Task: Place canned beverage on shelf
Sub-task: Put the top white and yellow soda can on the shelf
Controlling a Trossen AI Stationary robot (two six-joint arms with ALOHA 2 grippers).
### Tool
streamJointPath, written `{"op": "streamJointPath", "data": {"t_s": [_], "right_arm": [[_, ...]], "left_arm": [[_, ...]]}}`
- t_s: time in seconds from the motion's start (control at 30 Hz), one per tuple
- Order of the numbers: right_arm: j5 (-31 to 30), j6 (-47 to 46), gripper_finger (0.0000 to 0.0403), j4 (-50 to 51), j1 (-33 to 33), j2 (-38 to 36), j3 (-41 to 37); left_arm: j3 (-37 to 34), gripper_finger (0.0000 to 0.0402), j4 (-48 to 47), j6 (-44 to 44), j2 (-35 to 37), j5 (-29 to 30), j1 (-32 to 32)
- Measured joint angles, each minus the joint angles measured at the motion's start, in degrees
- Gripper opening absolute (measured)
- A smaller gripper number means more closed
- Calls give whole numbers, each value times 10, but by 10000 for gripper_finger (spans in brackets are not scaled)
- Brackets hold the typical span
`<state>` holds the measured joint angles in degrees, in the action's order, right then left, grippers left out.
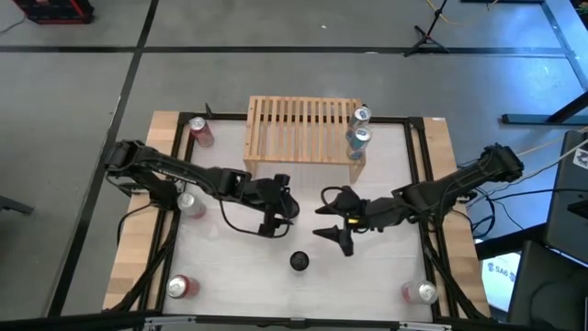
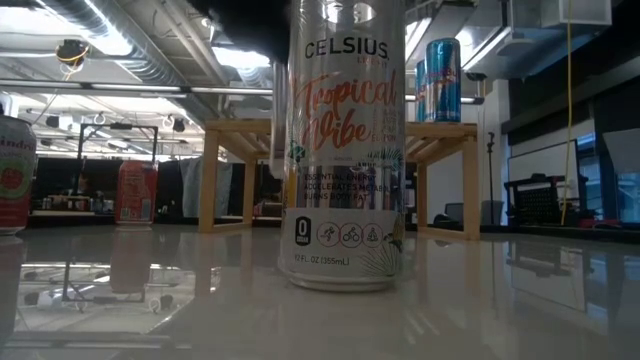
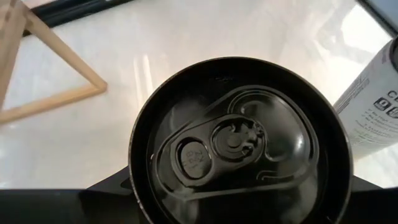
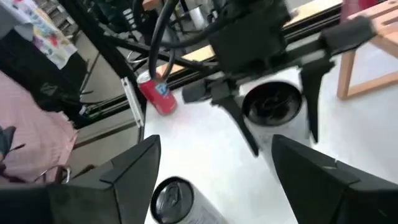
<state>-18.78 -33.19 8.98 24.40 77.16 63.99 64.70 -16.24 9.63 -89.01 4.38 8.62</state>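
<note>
Left gripper (image 1: 278, 218) clamps a dark-topped can (image 3: 239, 146) in front of the light-wood slatted shelf (image 1: 299, 127). Right gripper (image 1: 333, 217) nearby, fingers spread, empty. Two blue cans (image 1: 358, 132) on the shelf's right end.

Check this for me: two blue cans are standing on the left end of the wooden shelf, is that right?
Not quite. The two blue cans are standing on the right end of the wooden shelf, not the left end. The high view shows it.
</note>
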Motion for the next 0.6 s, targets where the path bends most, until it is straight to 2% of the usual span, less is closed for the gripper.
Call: {"op": "streamJointPath", "data": {"t_s": [0.33,0.6], "right_arm": [[-38,0,294,-31,0,6,0],[-52,0,294,-34,0,6,10]], "left_arm": [[-85,238,107,-2,-14,-21,-3],[-100,238,118,-2,-30,-24,-7]]}}
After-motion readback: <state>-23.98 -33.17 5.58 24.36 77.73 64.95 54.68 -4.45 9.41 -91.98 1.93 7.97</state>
